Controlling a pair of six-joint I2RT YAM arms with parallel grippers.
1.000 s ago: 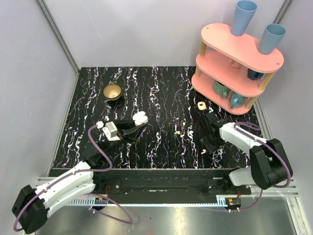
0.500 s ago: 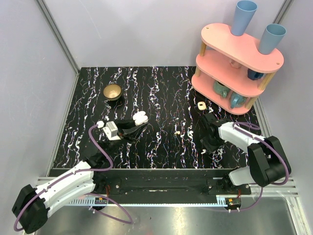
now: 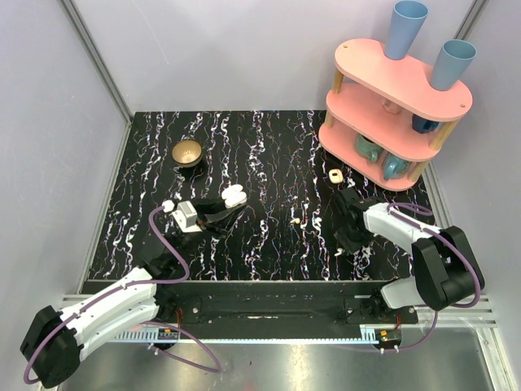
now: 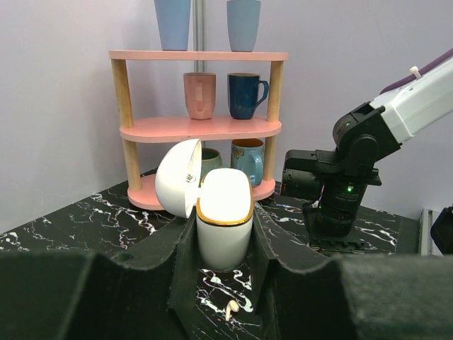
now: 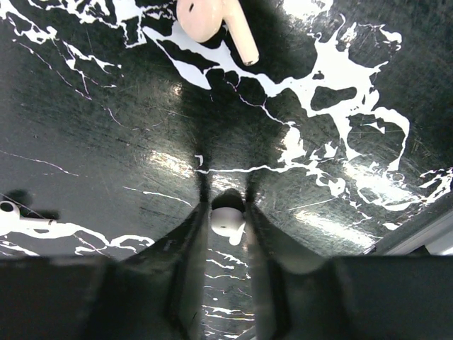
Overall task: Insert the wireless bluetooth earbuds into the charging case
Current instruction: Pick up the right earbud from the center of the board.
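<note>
My left gripper point(image 4: 224, 237) is shut on a white charging case point(image 4: 224, 225) with a gold rim. The case is held upright above the table with its lid open to the left, and it also shows in the top view point(image 3: 234, 195). One cream earbud point(image 4: 231, 307) lies on the table between the left fingers, in front of the case. My right gripper point(image 5: 226, 212) points down at the tabletop and is shut on a white earbud point(image 5: 227, 221). A cream earbud point(image 5: 216, 20) lies beyond it, and a white one point(image 5: 10, 216) lies at the left edge. In the top view, the right gripper point(image 3: 348, 236) is at the right front.
A pink three-tier shelf point(image 3: 391, 90) with mugs and two blue cups stands at the back right. A small cream case point(image 3: 334, 175) lies in front of it. A gold bowl point(image 3: 188, 152) sits at the back left. Two small buds point(image 3: 299, 219) lie mid-table.
The right gripper has stayed in about the same place over the table. The left gripper and the case have hardly moved.
</note>
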